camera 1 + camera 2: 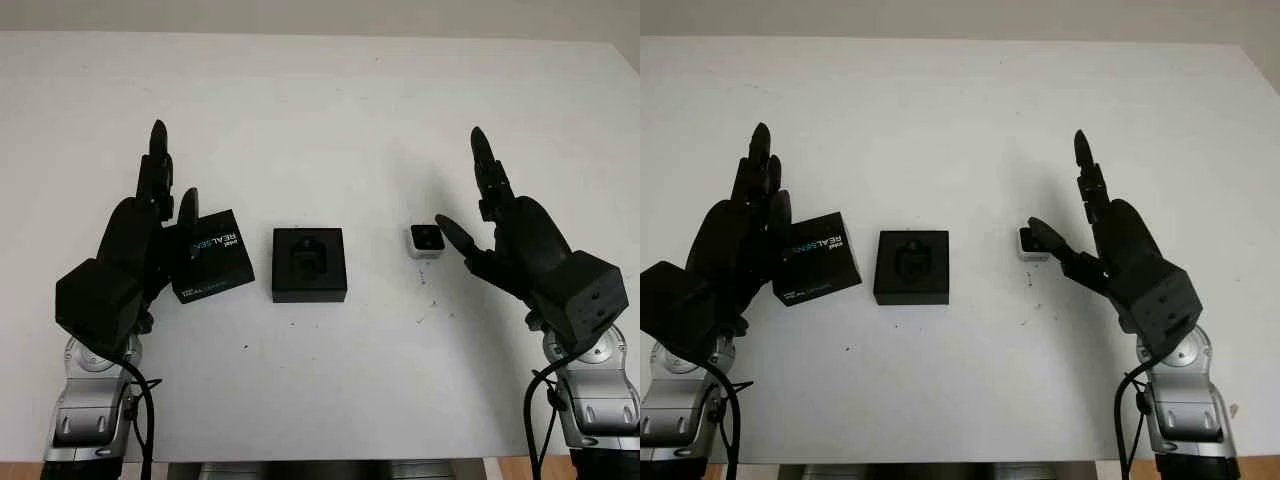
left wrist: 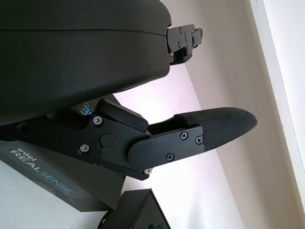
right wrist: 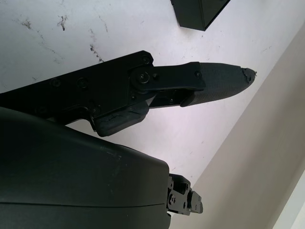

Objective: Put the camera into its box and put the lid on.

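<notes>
While both hands hold nothing, left hand [image 1: 150, 225] beside lid [image 1: 212, 257], right hand [image 1: 500, 225] beside camera [image 1: 425, 240].

Even, diffuse light fell on the white table [image 1: 330, 100], bright without glare. Shadows were faint and soft. The head views stayed sharp edge to edge. In the wrist views the near black shells went underexposed and featureless, with the background washed pale toward 3 o'clock.
</notes>
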`<state>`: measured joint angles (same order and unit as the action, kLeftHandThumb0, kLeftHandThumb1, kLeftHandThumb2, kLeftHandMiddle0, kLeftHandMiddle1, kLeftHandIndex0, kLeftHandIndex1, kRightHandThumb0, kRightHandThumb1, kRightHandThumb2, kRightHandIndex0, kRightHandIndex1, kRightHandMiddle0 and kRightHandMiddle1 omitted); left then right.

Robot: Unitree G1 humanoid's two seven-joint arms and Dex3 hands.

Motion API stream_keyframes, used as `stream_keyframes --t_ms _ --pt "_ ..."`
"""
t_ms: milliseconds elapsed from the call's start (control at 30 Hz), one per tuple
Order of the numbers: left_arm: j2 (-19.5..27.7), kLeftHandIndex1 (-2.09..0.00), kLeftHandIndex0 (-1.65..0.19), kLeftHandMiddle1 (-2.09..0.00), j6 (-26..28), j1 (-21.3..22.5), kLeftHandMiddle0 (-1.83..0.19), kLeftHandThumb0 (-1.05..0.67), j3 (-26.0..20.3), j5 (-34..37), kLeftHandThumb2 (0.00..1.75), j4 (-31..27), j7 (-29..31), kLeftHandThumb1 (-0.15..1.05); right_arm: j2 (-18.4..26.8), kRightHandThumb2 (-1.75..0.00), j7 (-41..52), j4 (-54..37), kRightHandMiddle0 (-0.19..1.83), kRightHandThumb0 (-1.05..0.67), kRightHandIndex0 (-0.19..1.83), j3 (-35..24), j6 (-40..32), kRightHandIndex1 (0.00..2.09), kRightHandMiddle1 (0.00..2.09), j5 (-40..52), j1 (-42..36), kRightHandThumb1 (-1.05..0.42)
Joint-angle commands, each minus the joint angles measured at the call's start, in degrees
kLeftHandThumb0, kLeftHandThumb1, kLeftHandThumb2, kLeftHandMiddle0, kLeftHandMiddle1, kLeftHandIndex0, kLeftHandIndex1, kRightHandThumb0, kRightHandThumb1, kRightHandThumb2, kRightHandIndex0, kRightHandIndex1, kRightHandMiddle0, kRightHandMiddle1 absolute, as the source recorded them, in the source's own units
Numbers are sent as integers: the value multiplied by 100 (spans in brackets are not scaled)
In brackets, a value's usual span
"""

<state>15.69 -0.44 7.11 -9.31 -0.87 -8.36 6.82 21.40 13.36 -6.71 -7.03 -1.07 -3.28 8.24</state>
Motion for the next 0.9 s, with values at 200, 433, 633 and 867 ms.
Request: stream_keyframes --t_ms 200,433,633,867 --pt "-3 -4 19 -5 45 -72 17 -83 14 7 71 -146 5 105 11 -33 -2 -37 -19 -90 -19 11 35 0 1 0 -76 -105" --pt "19 -3 19 -5 28 -56 17 -83 -7 14 71 -104 18 105 156 -12 -110 74 -17 -90 -19 43 127 0 5 -336 0 -103" --pt "4 -3 19 -5 0 -73 17 -84 -25 14 71 -118 -9 105 679 -4 -101 205 3 -93 -3 123 103 9 12 -1056 199 -93" --pt "5 -3 19 -6 -19 -21 17 -84 -49 21 71 -64 -32 105 1237 -4 183 762 22 -82 5 241 630 10 13 -1292 479 -81"
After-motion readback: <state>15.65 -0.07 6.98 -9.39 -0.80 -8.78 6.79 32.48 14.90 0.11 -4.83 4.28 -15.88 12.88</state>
